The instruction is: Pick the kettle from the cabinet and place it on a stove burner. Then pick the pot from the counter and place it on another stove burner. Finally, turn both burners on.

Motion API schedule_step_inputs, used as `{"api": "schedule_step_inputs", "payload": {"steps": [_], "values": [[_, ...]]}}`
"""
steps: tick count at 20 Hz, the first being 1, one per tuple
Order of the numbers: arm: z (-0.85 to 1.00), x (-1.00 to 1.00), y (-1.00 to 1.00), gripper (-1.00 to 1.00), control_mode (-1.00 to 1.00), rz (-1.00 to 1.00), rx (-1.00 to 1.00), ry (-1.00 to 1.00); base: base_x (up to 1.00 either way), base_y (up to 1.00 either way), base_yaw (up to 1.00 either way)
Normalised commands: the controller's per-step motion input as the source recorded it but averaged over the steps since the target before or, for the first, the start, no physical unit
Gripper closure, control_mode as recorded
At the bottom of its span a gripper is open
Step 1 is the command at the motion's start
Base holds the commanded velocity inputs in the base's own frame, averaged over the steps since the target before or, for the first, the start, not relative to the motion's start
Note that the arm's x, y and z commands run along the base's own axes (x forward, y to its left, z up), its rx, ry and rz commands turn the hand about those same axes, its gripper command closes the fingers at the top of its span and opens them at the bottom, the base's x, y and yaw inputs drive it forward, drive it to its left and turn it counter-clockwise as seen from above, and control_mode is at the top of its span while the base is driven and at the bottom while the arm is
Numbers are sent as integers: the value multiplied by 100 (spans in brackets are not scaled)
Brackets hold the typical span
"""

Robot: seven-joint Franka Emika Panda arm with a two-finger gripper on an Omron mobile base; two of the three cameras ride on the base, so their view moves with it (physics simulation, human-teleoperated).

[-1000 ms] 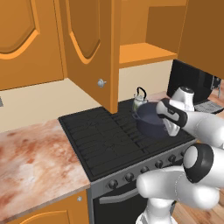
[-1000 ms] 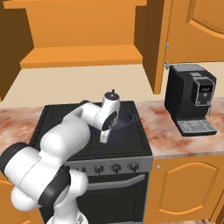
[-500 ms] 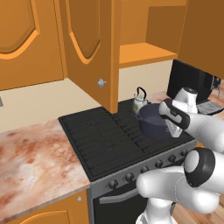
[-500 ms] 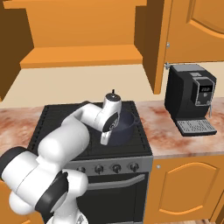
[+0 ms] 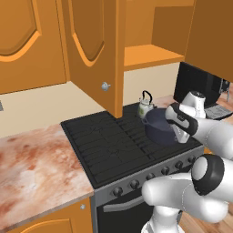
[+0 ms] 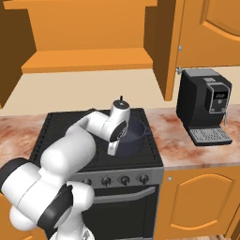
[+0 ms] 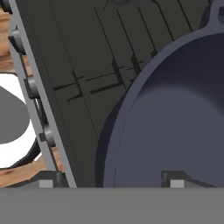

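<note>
The pot [image 5: 160, 129] sits on the stove's right grate [image 6: 147, 151], and the little kettle [image 5: 145, 105] stands just behind it on the far burner. The pincer [image 7: 109, 181] is open, one tip on each side of the pot's rim. Best to lift straight up, so the pot is not nudged. The hand view shows the rim close up. The left base view shows the knobs [image 5: 133, 184].

The pot [image 7: 175, 127] is cut off at the 3 o'clock edge of the hand view, its far rim unseen. In the right base view the arm hides the kettle [image 5: 145, 106] except for its handle top. The coffee machine [image 5: 205, 86] is cropped at 3 o'clock in the left base view.
</note>
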Motion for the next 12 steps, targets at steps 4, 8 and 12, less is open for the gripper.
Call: {"api": "schedule_step_inputs", "payload": {"steps": [4,8,12], "values": [[7,-4,0,-100,-100,0,0,-6,0,0,0],[12,-14,0,-100,-100,0,0,-4,0,0,0],[10,-20,0,-100,-100,0,0,-1,0,0,0]]}}
